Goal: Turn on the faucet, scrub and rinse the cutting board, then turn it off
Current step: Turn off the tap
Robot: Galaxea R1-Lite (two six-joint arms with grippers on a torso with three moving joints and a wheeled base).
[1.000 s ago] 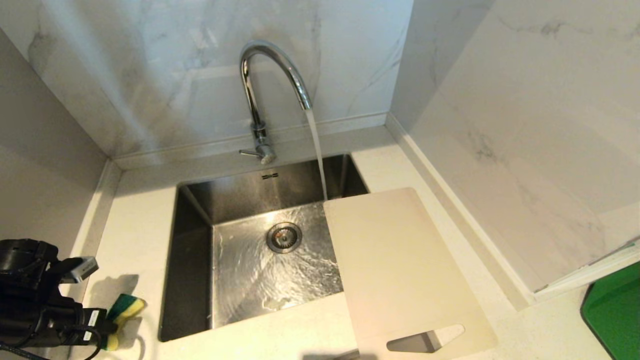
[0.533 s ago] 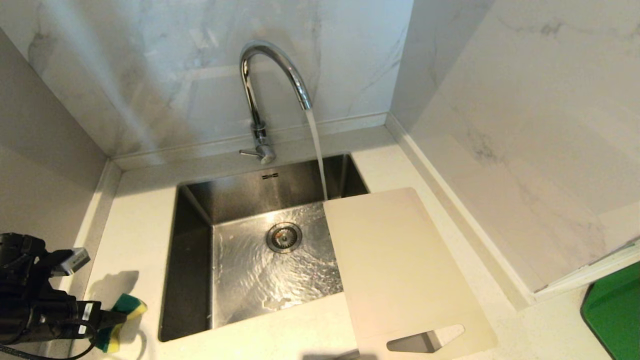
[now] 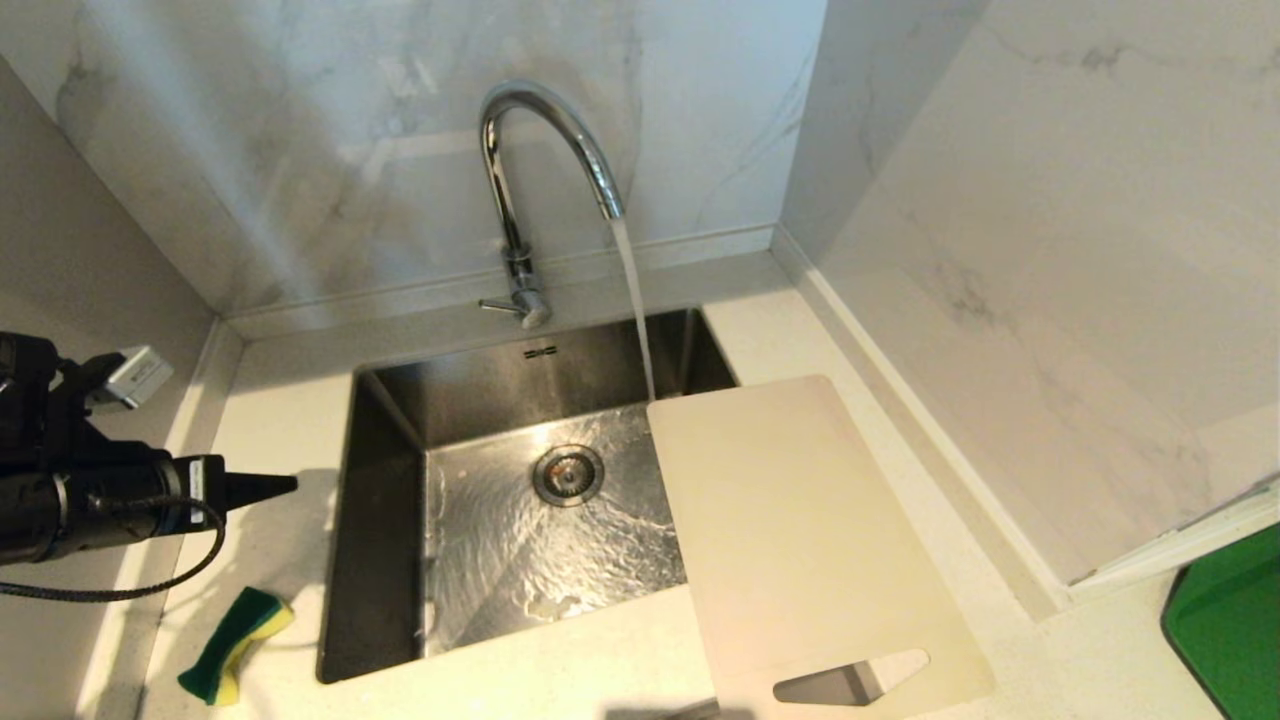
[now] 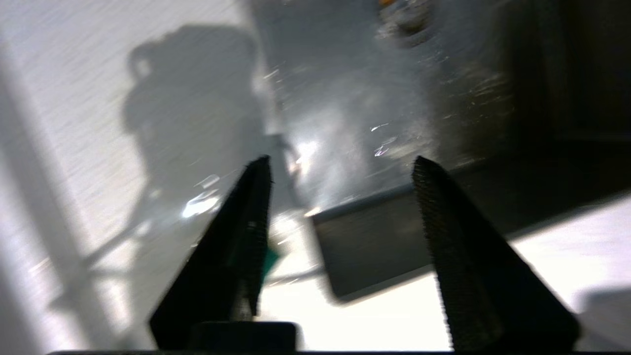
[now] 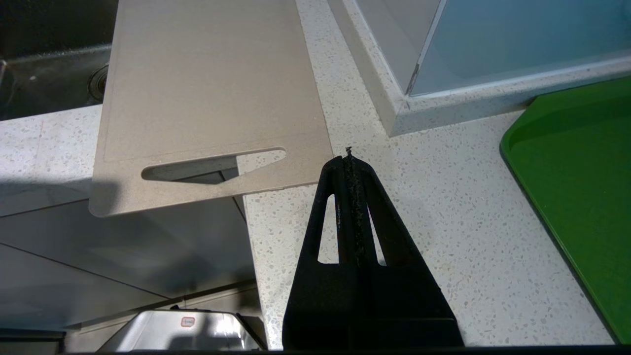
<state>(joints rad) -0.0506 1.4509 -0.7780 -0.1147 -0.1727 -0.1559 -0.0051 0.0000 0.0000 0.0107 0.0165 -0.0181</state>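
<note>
The chrome faucet (image 3: 520,180) stands behind the sink, and water runs from its spout into the basin. The cream cutting board (image 3: 800,540) lies flat, its far end over the sink's right side and its slotted end past the counter's front edge. A green and yellow sponge (image 3: 235,645) lies on the counter left of the sink. My left gripper (image 3: 285,486) hovers above and behind the sponge, open and empty (image 4: 340,165). My right gripper (image 5: 349,157) is shut on nothing, just off the cutting board's (image 5: 207,88) slotted end.
The steel sink (image 3: 380,560) has a round drain (image 3: 568,474) and rippling water on its floor. Marble walls close in behind and on the right. A green tray (image 3: 1225,620) sits at the front right on the speckled counter (image 5: 468,222).
My left gripper opened and let go of the sponge, then rose and moved back from it. The sponge now lies loose on the counter. The right arm stayed still.
</note>
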